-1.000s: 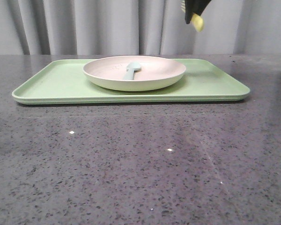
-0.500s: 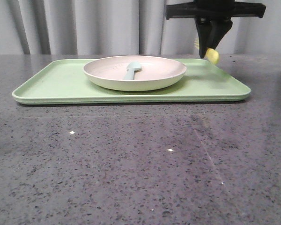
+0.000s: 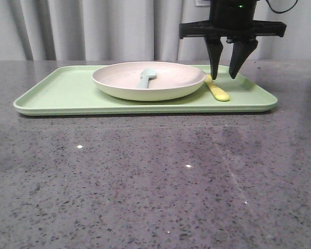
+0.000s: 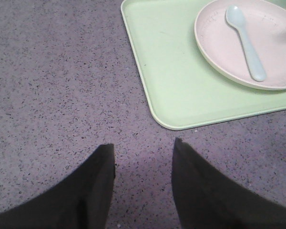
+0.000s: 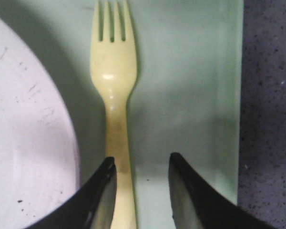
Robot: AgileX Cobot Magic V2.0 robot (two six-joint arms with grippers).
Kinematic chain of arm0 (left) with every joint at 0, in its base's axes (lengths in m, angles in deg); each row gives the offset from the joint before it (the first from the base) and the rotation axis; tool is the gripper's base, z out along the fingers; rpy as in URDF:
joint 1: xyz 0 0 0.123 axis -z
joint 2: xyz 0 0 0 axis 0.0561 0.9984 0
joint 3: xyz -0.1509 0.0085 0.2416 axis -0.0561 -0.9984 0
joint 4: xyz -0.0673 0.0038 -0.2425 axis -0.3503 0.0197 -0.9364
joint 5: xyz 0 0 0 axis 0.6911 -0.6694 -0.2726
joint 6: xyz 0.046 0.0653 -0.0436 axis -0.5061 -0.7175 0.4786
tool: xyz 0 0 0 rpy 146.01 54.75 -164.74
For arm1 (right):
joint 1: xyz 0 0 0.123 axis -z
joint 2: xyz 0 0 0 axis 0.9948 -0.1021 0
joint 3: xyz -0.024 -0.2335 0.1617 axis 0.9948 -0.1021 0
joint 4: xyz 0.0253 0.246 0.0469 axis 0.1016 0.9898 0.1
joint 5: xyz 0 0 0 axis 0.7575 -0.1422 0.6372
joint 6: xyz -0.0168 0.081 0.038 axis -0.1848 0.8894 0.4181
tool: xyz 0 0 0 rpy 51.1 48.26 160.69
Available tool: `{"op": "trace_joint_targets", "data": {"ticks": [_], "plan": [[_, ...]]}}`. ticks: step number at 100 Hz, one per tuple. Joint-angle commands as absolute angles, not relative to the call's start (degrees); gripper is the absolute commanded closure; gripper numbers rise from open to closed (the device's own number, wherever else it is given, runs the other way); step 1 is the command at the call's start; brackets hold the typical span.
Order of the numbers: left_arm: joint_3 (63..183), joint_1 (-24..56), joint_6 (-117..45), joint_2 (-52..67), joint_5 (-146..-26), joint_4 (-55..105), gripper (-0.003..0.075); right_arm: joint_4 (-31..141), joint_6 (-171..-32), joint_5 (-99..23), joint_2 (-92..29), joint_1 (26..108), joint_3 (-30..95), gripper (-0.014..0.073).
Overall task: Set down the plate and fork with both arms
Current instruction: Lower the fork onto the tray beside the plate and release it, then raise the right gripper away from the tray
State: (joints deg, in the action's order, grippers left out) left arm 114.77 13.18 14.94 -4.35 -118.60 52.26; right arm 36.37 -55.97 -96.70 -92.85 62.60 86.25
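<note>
Two tools are showing, and you are working mainly with the right tool (image 3: 224, 77), which is hanging over the right end of the tray (image 3: 57, 88) with its fingers spread apart and gripping nothing. Between and below those fingers the fork (image 5: 113, 81) is lying flat on the tray, just beside the plate (image 3: 171, 85); in the right wrist view its handle is running close along one finger, with free space on the other side. That layout is reading like a place setting, fork alongside the dish, so you are probably at the release step, and lifting straight up looks like the safest way to avoid nudging the handle.

Your left tool (image 4: 142, 186) is hovering over bare table (image 4: 52, 86) near the tray's corner, fingers apart and empty, likely parked there to keep out of the other arm's way. The plate is sitting on the tray toward its middle, with a pale blue spoon (image 4: 246, 42) resting inside it.

Both task items are appearing to be placed, judging from how they are lying.
</note>
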Motion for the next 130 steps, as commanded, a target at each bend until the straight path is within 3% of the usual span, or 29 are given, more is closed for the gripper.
{"op": "trace_joint_targets", "data": {"ticks": [1, 42, 67, 98, 122, 130], "plan": [[116.3, 13.4, 15.5, -4.7, -114.2, 52.4, 0.0441, 35.9, -56.8, -100.1, -89.0, 62.8, 87.5, 0.0296], [116.3, 13.4, 15.7, -5.0, -112.4, 52.5, 0.0441, 34.0, -57.0, -99.3, -79.5, 61.4, 83.6, 0.0298], [116.2, 13.4, 15.7, -5.0, -111.8, 52.6, 0.0441, 34.0, -57.0, -87.9, -65.3, 59.8, 68.1, 0.0372], [116.2, 13.4, 15.7, -5.0, -110.6, 52.6, 0.0444, 31.5, -57.0, -76.6, -46.2, 59.8, 48.2, 0.0379], [114.7, 13.4, 15.7, -8.1, -109.4, 52.6, 0.0617, 28.5, -57.0, -67.8, -31.9, 59.8, 33.1, 0.0383], [112.9, 13.4, 15.7, -10.2, -108.7, 52.6, 0.068, 27.8, -57.0, -65.0, -27.6, 59.8, 28.3, 0.0434]]}}
